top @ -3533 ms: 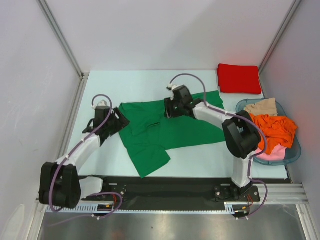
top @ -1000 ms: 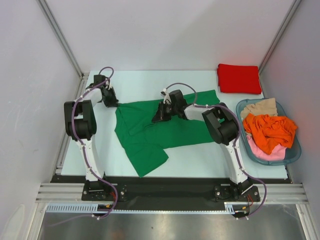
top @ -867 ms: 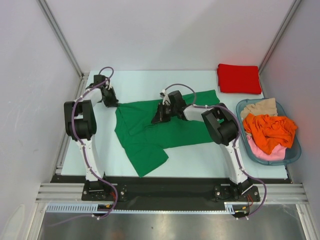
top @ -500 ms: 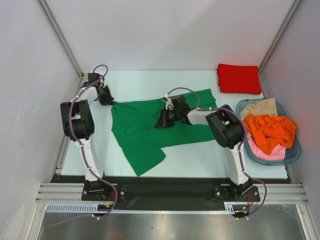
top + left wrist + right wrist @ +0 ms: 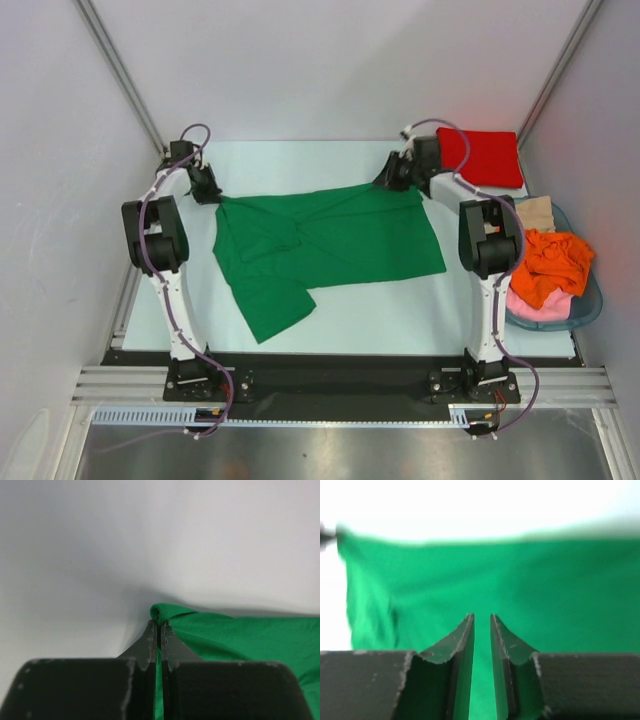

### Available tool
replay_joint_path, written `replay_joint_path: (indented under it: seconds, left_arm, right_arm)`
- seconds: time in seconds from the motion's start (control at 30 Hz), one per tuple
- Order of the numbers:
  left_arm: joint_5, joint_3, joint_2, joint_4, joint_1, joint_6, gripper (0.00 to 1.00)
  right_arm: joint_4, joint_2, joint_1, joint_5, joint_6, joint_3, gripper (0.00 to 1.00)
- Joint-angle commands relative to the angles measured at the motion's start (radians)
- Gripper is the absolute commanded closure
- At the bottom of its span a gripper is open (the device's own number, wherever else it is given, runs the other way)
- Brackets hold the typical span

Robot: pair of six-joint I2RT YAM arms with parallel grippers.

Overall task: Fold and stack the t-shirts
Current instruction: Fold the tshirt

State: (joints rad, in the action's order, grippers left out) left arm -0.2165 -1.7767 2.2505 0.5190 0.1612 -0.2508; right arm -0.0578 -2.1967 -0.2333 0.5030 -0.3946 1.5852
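Note:
A bright green t-shirt (image 5: 330,235) lies spread out across the middle of the table, one sleeve pointing to the near left. My left gripper (image 5: 212,193) is at its far left corner, shut on a fold of the green cloth (image 5: 240,635); in the left wrist view the gripper (image 5: 160,622) pinches it at the fingertips. My right gripper (image 5: 385,183) is at the shirt's far right edge. In the right wrist view this gripper (image 5: 482,616) has its jaws a narrow gap apart above the green cloth (image 5: 520,580). A folded red t-shirt (image 5: 480,157) lies at the far right corner.
A blue basket (image 5: 590,300) at the right edge holds an orange garment (image 5: 550,255), a pink one (image 5: 530,298) and a beige one (image 5: 535,212). White walls close in the table on the left, back and right.
The right gripper swept from the shirt's middle to its far right edge, drawing the cloth out flatter, and its jaws have narrowed. The left gripper moved back-left and closed on the corner.

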Motion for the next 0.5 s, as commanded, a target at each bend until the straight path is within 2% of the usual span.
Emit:
replay_joint_path:
  seconds: [0.0, 0.03, 0.23, 0.37, 0.43, 0.47]
  left_arm:
    - [0.006, -0.081, 0.035, 0.009, 0.02, 0.022, 0.99]
    - [0.005, -0.099, 0.04, 0.015, 0.02, 0.021, 0.99]
    - [-0.003, -0.124, 0.058, 0.009, 0.027, 0.004, 1.0]
    - [-0.011, -0.128, 0.064, -0.002, 0.034, -0.005, 1.0]
    - [-0.017, -0.136, 0.075, -0.005, 0.038, -0.008, 1.0]
    - [-0.021, -0.141, 0.08, -0.005, 0.038, -0.01, 0.99]
  right_arm:
    - [-0.138, -0.082, 0.052, -0.154, 0.126, 0.172, 0.76]
    - [-0.16, -0.101, 0.063, -0.176, 0.14, 0.249, 0.77]
    - [-0.215, -0.184, 0.123, -0.233, 0.157, 0.377, 0.83]
    - [-0.243, -0.152, 0.144, -0.273, 0.168, 0.342, 0.65]
    - [-0.217, -0.15, 0.161, -0.247, 0.175, 0.322, 0.62]
    - [-0.217, -0.159, 0.167, -0.238, 0.174, 0.328, 0.65]
